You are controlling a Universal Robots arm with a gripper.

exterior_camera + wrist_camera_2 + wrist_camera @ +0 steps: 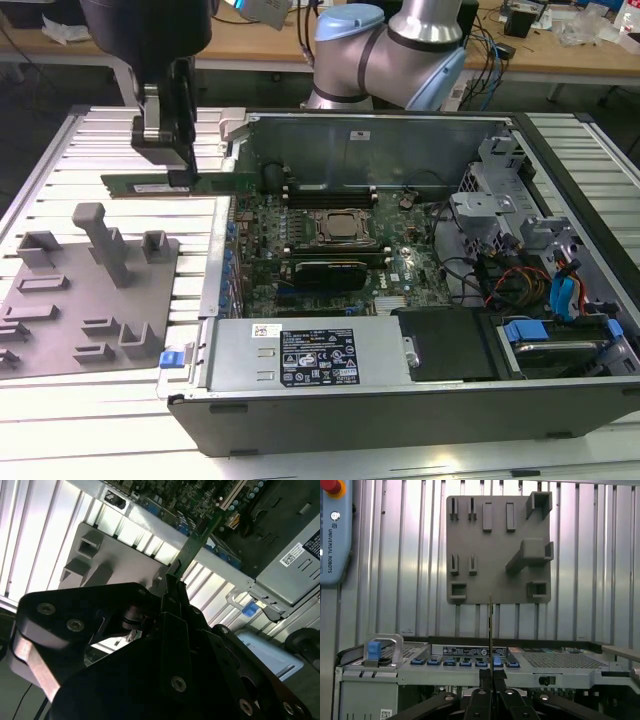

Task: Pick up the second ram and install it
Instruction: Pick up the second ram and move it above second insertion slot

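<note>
The hand (178, 172) grips the second ram (130, 187) (pickup done) above the bench (60, 160), at the exterior view's left of the computer (400, 410); installing remains.

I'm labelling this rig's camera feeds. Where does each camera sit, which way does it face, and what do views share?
Exterior view: off the arm, looking down on the open computer case and grey holder tray; shows the arm and the gripper shut on the second ram.
First wrist view: on the wrist, facing along the gripper across the case edge to the tray; ram edge-on.
Second wrist view: on the wrist, behind the gripper, facing past it towards the motherboard.
Shared: gripper, ram and tray in all three.
</note>
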